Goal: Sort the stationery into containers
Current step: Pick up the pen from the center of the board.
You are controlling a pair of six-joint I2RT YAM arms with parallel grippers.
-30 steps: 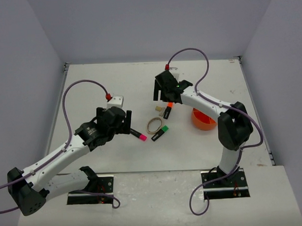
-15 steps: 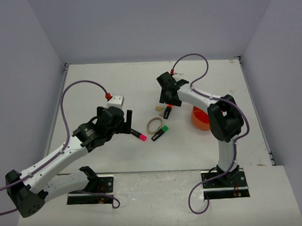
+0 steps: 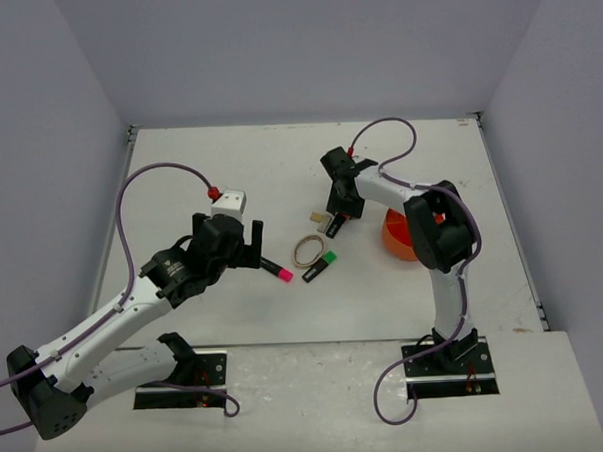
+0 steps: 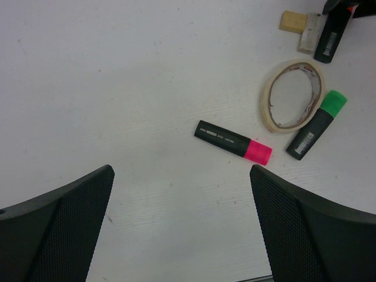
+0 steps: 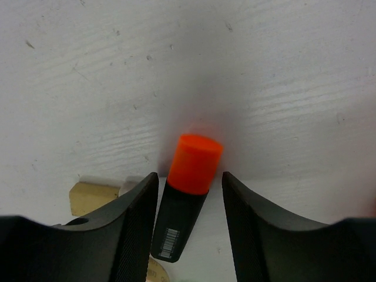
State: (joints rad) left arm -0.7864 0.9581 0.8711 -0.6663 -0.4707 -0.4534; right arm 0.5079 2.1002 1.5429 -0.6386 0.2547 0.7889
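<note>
A black highlighter with an orange cap (image 5: 191, 176) lies on the table between the fingers of my right gripper (image 5: 190, 179), which is open and straddles it, with a gap on the right side. From above this gripper (image 3: 337, 214) is low at the table's centre. My left gripper (image 3: 255, 244) is open and empty, just left of a black highlighter with a pink end (image 3: 275, 270), which also shows in the left wrist view (image 4: 233, 142). A green-ended highlighter (image 3: 320, 266), a roll of tan masking tape (image 3: 309, 250) and a tiny tan block (image 3: 316, 216) lie nearby. The orange pot (image 3: 395, 240) is half hidden by the right arm.
A small cream piece (image 4: 309, 33) lies beside the tan block (image 4: 292, 21). The white table is walled at the back and both sides. Each arm's cable loops above it.
</note>
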